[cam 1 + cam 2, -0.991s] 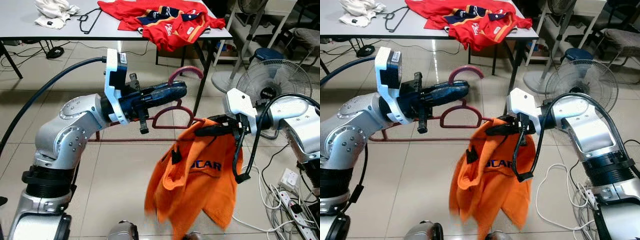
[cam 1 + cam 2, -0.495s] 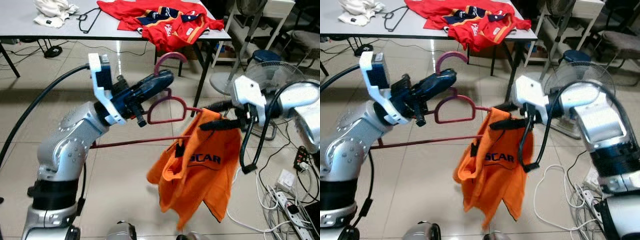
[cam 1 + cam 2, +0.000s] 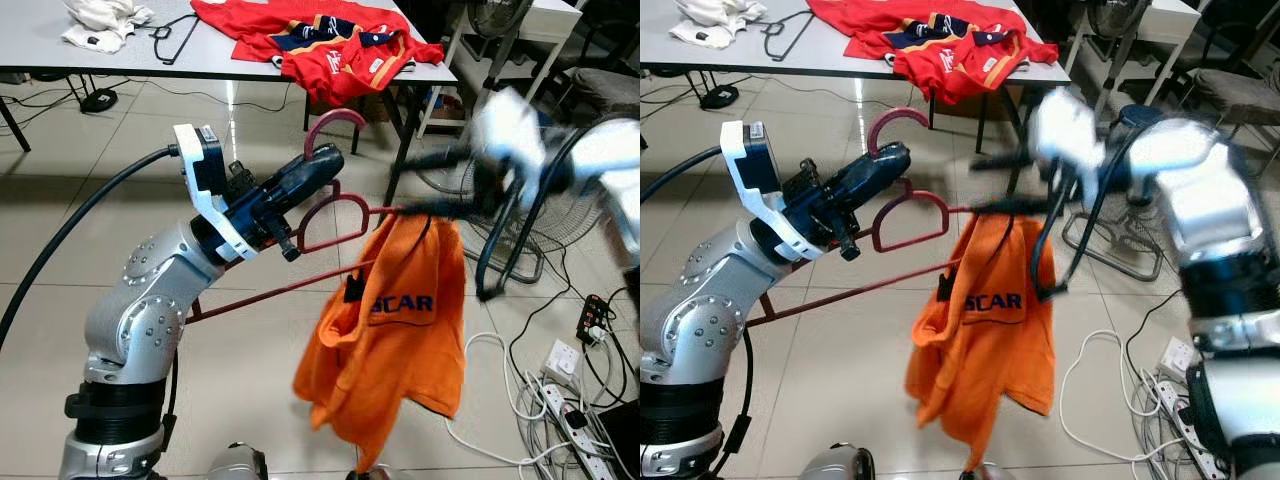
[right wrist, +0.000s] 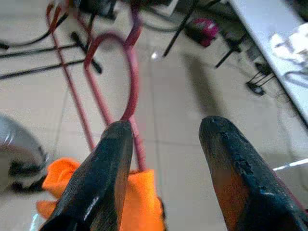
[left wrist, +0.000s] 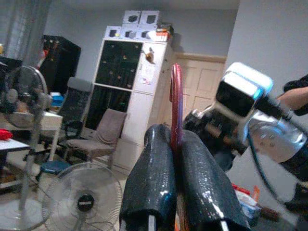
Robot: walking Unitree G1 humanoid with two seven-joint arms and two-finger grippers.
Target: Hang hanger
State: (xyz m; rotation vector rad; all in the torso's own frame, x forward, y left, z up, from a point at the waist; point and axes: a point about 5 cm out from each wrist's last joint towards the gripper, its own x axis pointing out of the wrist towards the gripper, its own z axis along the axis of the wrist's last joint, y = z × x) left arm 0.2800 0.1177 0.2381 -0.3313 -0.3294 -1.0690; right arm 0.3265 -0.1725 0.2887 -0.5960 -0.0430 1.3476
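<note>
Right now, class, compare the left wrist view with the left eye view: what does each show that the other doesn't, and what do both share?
Left wrist view alone: a tall cabinet with boxes on top, and a grey chair in front of it.

Left eye view alone: the orange shirt hanging from the hanger, and the red jersey on the table.

Shared: the left gripper shut on the red hanger near its hook.

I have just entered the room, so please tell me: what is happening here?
The robot holds a dark red hanger in the air. The left gripper is shut on its neck, below the hook. An orange shirt hangs from one end. The right gripper, jaws open, is at that end, its arm blurred. Red clothes lie on the table behind.
</note>
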